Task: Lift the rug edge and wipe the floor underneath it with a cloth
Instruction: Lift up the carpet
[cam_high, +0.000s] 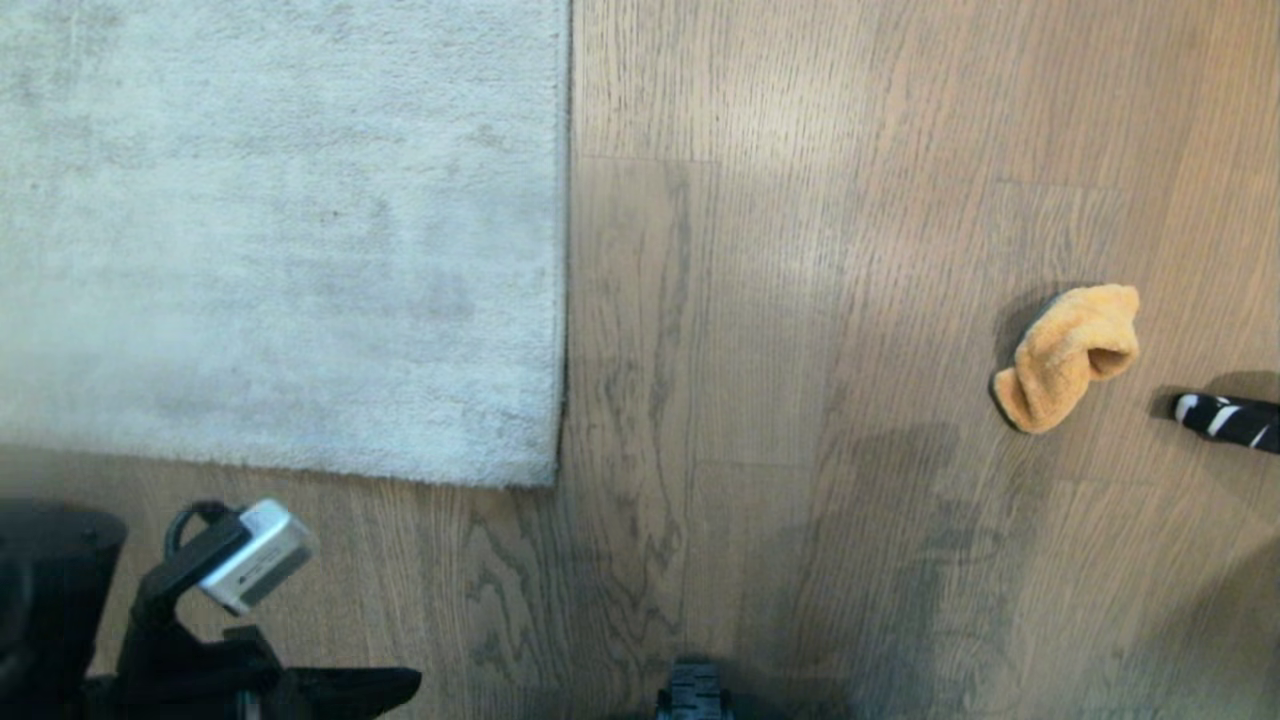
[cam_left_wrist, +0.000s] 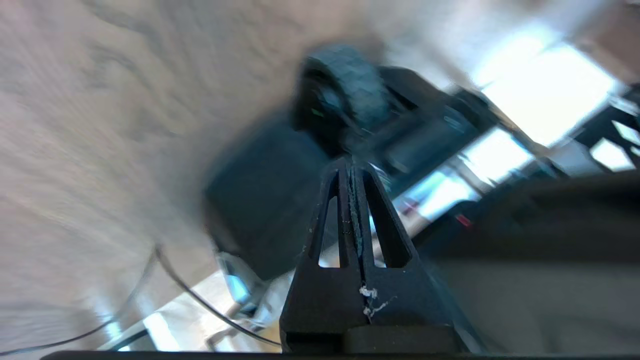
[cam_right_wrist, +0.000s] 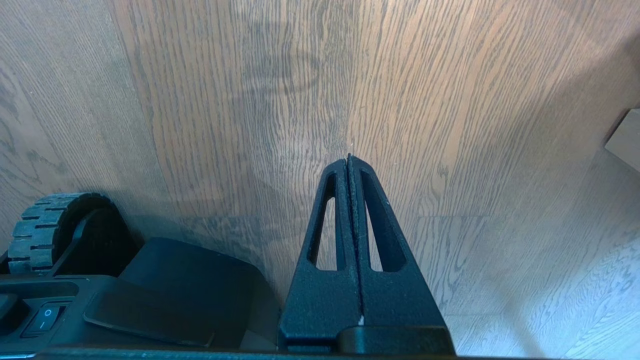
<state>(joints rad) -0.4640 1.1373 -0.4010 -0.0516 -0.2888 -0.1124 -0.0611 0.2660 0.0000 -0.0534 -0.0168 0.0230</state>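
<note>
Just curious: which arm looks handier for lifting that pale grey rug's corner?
Probably the left. The left gripper is shut, its arm beside the pale grey short-pile rug's corner; the fluffy orange terry cloth lies on the right.

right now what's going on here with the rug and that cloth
Nothing is being handled yet. The rug lies flat on the floor, its edge not lifted. The cloth sits crumpled on the floor well off to the right, untouched. The left tool is shut and empty near the robot's base; the right tool is also shut and empty, over bare floor.
</note>
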